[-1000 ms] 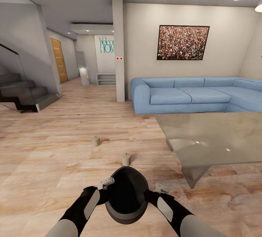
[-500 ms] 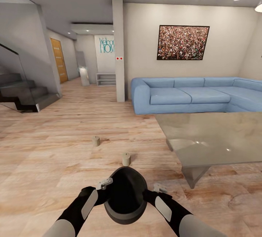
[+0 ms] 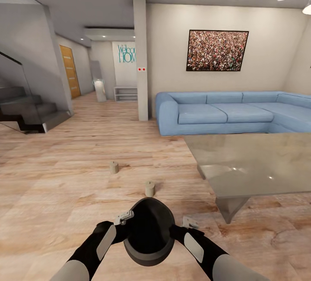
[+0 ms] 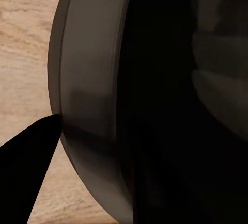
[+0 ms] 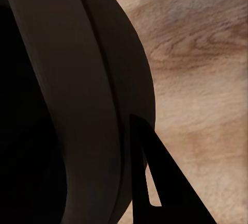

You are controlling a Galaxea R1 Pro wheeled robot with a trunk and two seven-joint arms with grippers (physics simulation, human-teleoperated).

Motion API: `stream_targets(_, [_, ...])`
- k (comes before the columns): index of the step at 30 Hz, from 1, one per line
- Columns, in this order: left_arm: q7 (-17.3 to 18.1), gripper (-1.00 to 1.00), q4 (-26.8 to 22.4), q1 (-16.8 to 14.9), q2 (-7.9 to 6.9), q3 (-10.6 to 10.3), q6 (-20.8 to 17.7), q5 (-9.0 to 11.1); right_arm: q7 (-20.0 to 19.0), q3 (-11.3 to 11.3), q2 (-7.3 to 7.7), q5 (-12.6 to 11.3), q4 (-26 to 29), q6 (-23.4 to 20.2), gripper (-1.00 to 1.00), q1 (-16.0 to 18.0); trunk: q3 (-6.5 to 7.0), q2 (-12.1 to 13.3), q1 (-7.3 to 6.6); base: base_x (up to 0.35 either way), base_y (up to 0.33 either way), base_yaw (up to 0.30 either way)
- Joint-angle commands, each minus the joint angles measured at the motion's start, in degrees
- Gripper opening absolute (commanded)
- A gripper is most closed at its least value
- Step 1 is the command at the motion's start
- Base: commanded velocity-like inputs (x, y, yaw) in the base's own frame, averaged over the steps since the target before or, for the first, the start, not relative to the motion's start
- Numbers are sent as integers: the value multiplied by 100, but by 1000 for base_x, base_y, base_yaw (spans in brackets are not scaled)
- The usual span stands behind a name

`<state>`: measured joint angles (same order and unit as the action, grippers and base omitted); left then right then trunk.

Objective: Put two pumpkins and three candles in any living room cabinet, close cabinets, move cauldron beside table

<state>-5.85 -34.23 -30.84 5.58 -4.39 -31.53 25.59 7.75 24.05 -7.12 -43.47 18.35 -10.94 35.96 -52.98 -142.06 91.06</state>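
The black cauldron (image 3: 149, 231) hangs low in front of me, tilted so its wide mouth faces my head camera. My left gripper (image 3: 126, 220) grips its rim on one side and my right gripper (image 3: 185, 224) grips the other. In the left wrist view the cauldron (image 4: 155, 100) wall is close up with one dark finger (image 4: 26, 172) outside it. The right wrist view has the cauldron (image 5: 77, 105) rim and a finger (image 5: 165, 182) outside. Two beige candles (image 3: 150, 189) (image 3: 113, 167) stand on the wood floor just beyond. The grey glossy table (image 3: 259, 164) is to the right. Pumpkins and cabinet are out of view.
A blue corner sofa (image 3: 224, 112) stands behind the table against the wall. A white pillar (image 3: 140, 56) rises left of the sofa. Dark stairs (image 3: 26, 108) are at the far left. Open wood floor stretches ahead and left towards a hallway.
Both arms and the cauldron have shifted very slightly left and towards me. The candles and the table have not moved.
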Motion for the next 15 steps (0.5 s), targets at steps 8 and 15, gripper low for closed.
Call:
stream_targets(8, [-58,-100,-13,-1,-154,9,-28,-19,-107,-76,11,-65,274,-16,-100,8,-6,-3,-2,0,0,0])
stream_targets(15, [-59,-100,-13,-1,-154,9,-28,-19,-107,-76,16,-65,274,-21,-100,8,-6,-3,-2,0,-91,0])
